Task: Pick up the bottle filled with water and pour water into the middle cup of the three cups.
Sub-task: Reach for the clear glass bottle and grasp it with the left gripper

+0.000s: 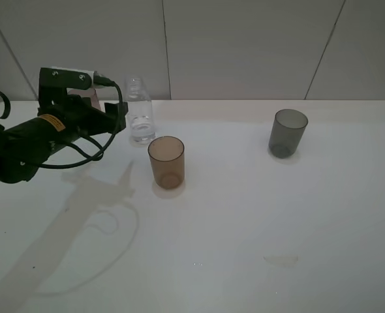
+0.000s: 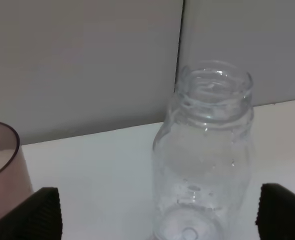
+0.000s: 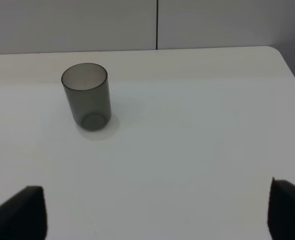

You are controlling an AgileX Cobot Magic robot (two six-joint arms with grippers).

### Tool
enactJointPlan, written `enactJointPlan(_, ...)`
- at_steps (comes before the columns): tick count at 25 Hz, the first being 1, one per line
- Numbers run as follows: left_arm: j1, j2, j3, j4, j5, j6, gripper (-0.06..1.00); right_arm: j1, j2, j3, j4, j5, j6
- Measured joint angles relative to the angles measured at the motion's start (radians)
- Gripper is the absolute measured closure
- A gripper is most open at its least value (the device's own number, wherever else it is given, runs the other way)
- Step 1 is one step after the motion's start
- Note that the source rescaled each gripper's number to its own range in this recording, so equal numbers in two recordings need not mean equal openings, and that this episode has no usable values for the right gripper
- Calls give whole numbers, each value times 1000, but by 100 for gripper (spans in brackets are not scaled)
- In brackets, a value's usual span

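Note:
The clear bottle (image 1: 140,111) stands upright near the table's back edge, with some water in its lower part. In the left wrist view the bottle (image 2: 205,150) stands between the two dark fingertips (image 2: 42,210) of my left gripper (image 2: 162,215), which is open but still short of it. In the high view that gripper (image 1: 117,116) is just left of the bottle. The amber-brown middle cup (image 1: 166,162) stands in front of the bottle to its right. The smoky grey cup (image 1: 288,132) stands at the right, also in the right wrist view (image 3: 86,96). The pinkish-mauve cup (image 2: 0,170) is beside the left gripper. My right gripper (image 3: 152,215) is open and empty.
The white table (image 1: 245,215) meets a grey panelled wall (image 1: 245,45) right behind the bottle. A faint wet mark (image 1: 280,261) lies on the table at the front right. The left arm's cable (image 1: 94,153) hangs close to the table.

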Motion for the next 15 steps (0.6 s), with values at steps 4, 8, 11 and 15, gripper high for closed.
enactJointPlan(4, 0, 33, -57, 0, 12, 66, -5, 0, 0, 0, 0, 0, 0)
enactJointPlan(8, 0, 73, -96, 0, 11, 90, -5, 0, 0, 0, 0, 0, 0)
enactJointPlan(11, 0, 110, -124, 0, 11, 92, -5, 0, 0, 0, 0, 0, 0)
enactJointPlan(15, 0, 161, -167, 0, 4, 96, -5, 0, 0, 0, 0, 0, 0)
